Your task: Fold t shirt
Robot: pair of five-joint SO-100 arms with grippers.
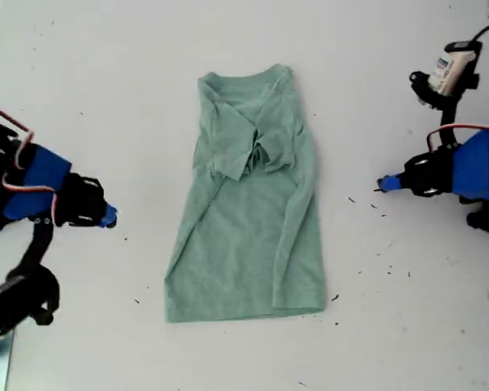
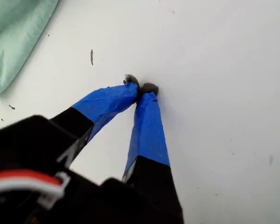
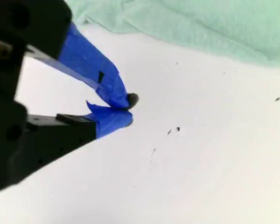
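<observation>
Currently t shirt (image 1: 248,199) is lying mid-frame in exterior view on table (image 1: 391,326), long axis running top-to-bottom, sleeves folded in, neck toward top. Both grippers are sitting off the cloth, jaws pressed together, gripping nothing: my first gripper (image 2: 140,87), my second gripper (image 3: 128,109). Which arm is nearer: can't tell; wrist views aren't settling sides.

Overhead exterior; two close wrist views
</observation>
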